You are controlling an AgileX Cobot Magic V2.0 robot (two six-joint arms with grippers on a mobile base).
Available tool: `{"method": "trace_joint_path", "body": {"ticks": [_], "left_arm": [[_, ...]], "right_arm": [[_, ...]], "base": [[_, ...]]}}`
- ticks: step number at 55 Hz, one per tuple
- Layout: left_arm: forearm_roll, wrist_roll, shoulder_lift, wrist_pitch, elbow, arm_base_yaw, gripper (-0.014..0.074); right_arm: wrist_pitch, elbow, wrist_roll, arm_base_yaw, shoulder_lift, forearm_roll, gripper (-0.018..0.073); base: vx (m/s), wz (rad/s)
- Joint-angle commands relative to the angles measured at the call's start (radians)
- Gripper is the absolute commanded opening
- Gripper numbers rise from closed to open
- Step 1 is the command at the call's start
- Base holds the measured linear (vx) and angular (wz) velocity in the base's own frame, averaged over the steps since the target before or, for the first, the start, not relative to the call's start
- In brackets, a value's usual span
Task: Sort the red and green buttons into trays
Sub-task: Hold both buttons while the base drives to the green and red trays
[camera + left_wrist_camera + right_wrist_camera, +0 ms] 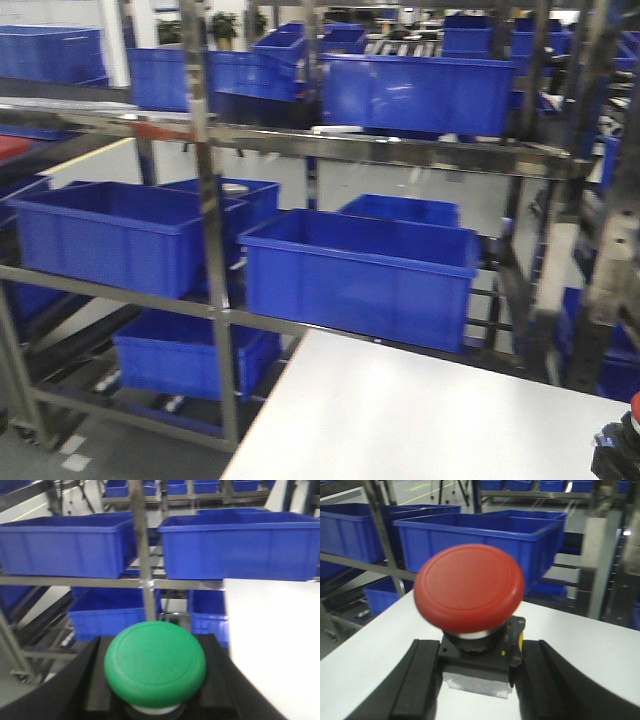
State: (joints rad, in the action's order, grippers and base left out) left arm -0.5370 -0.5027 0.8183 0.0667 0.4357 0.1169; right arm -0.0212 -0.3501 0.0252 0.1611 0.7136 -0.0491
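Body of green button [155,666] hidden under smooth round cap; left pincer [156,647] clamps it. Right pincer [478,652] clamps red button [469,587] at blocky base.

A green mushroom-cap button [155,665] fills the lower centre of the frame, its round cap facing the camera and a pale collar just showing beneath it. The left pincer [156,685] grips it, one black finger [75,690] close against it on the left and the other on the right. The white counter [275,645] takes up the right side. Across the top, two deep blue bins [67,547] sit side by side on a metal rack [142,565], with more blue bins on the shelf below.
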Motion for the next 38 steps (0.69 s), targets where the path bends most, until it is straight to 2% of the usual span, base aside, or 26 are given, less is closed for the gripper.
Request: {"method": "trace_joint_path", "body": {"ticks": [1, 38], "left_arm": [[0.012, -0.008, -0.004, 0.077, 0.027, 0.003, -0.0003], [0.012, -0.008, -0.006, 0.070, 0.027, 0.003, -0.0003]], "right_arm": [[-0.088, -0.031, -0.010, -0.003, -0.005, 0.010, -0.0008], [-0.088, -0.031, -0.010, -0.003, -0.001, 0.010, -0.0008]], "base": [[-0.03, 0.53], [-0.05, 0.52]]}}
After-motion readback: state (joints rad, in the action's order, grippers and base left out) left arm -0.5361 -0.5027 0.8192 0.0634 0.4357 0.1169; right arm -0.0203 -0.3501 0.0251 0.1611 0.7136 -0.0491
